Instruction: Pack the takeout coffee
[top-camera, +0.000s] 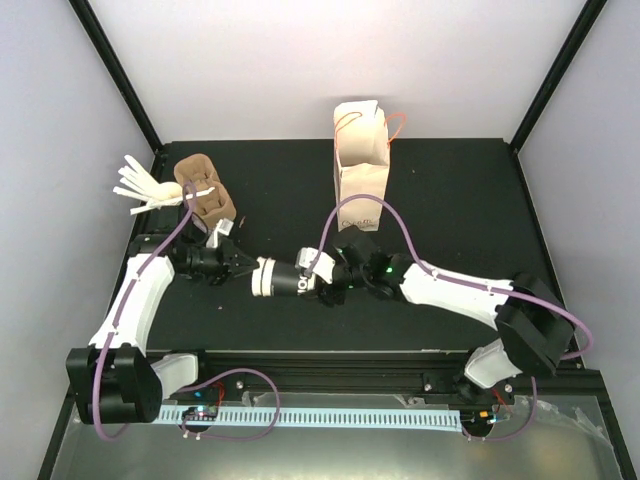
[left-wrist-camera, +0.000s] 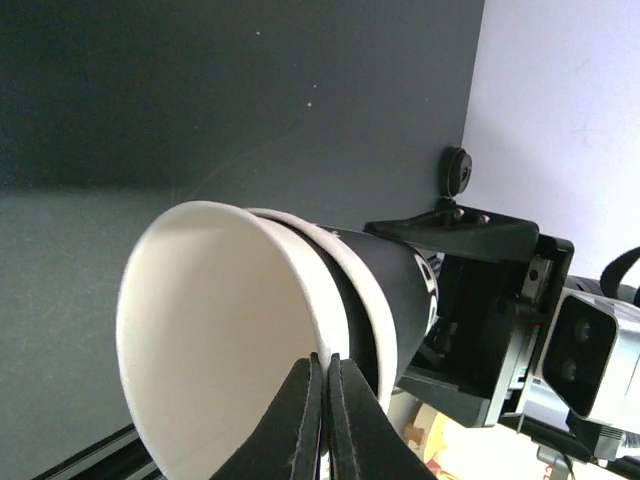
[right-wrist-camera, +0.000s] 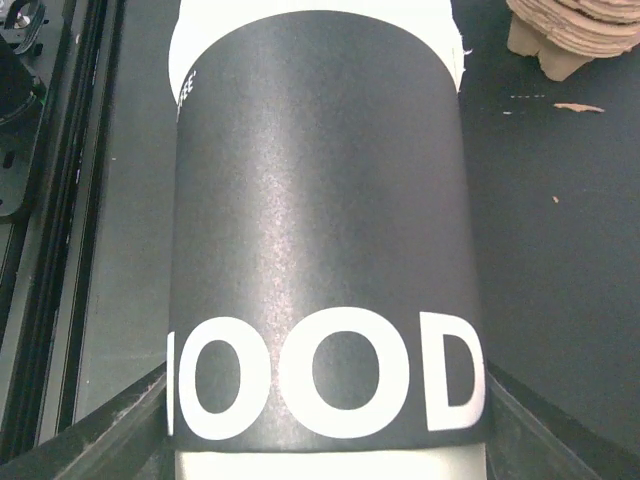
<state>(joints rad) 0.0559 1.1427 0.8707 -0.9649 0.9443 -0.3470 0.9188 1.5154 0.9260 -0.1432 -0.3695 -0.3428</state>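
A paper cup (top-camera: 283, 278) with a black sleeve and white lettering lies on its side above the table, held between both grippers. No lid shows. My right gripper (top-camera: 320, 281) is shut around its sleeve (right-wrist-camera: 320, 200), with fingers (right-wrist-camera: 110, 430) at both sides. In the left wrist view a second cup (left-wrist-camera: 210, 320), white inside, is nested in the sleeved cup (left-wrist-camera: 395, 290). My left gripper (left-wrist-camera: 327, 362) is shut on the rim of that inner cup; it also shows in the top view (top-camera: 243, 268). My right gripper (left-wrist-camera: 480, 310) appears behind the cups.
A white paper bag (top-camera: 360, 160) with orange handles stands open at the back centre. Brown pulp carriers (top-camera: 205, 197) sit at the back left, also in the right wrist view (right-wrist-camera: 575, 30), with white sticks (top-camera: 145, 185) beside them. A metal rail (top-camera: 330, 358) runs along the near edge.
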